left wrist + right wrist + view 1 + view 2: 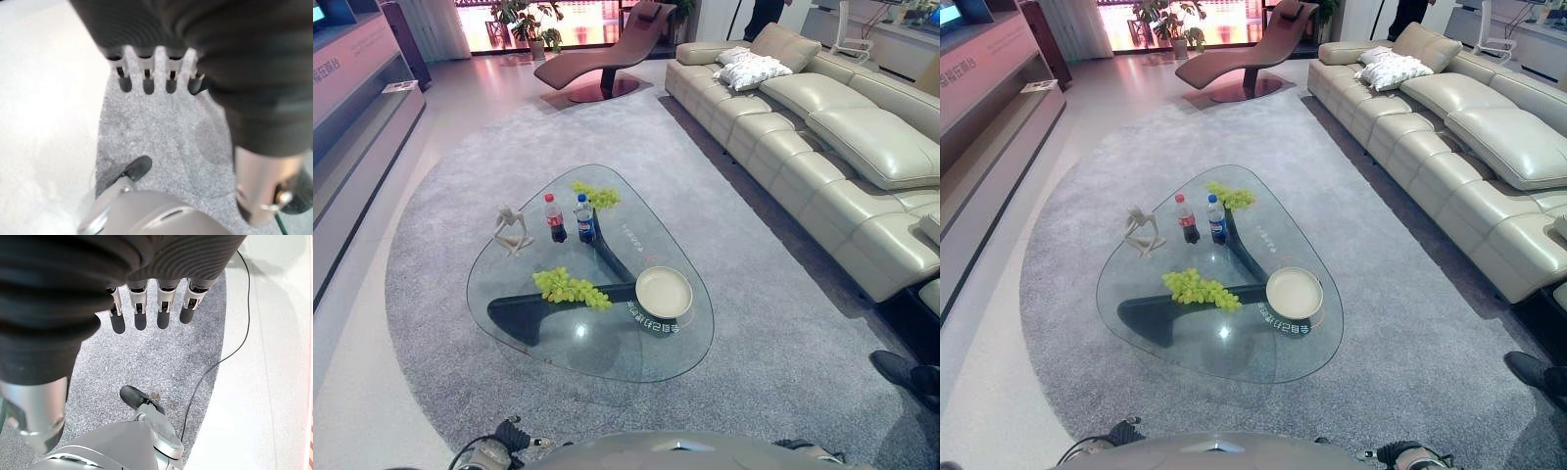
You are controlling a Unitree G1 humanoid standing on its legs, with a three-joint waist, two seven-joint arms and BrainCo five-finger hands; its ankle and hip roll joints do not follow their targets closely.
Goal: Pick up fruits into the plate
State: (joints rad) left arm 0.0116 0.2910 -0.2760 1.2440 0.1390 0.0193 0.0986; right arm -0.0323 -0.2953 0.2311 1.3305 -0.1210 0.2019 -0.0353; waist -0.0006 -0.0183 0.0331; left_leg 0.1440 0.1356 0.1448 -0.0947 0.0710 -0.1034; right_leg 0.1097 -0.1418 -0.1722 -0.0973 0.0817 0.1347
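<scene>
Two green grape bunches (572, 287) (597, 196) and a cream plate (664, 292) are being carried by the glass table (607, 338); both hands, left hand (156, 73) and right hand (146, 308), are being held down, fingers straight and apart.

Each hand (146, 308) has silver fingers (146, 73) with dark tips under a dark ribbed cover.

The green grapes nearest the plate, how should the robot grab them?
Probably from above, fingers closing round the thick middle of the bunch of grapes. It lies flat and long on the glass table, beside the empty plate, so the sides offer little to hold.
</scene>
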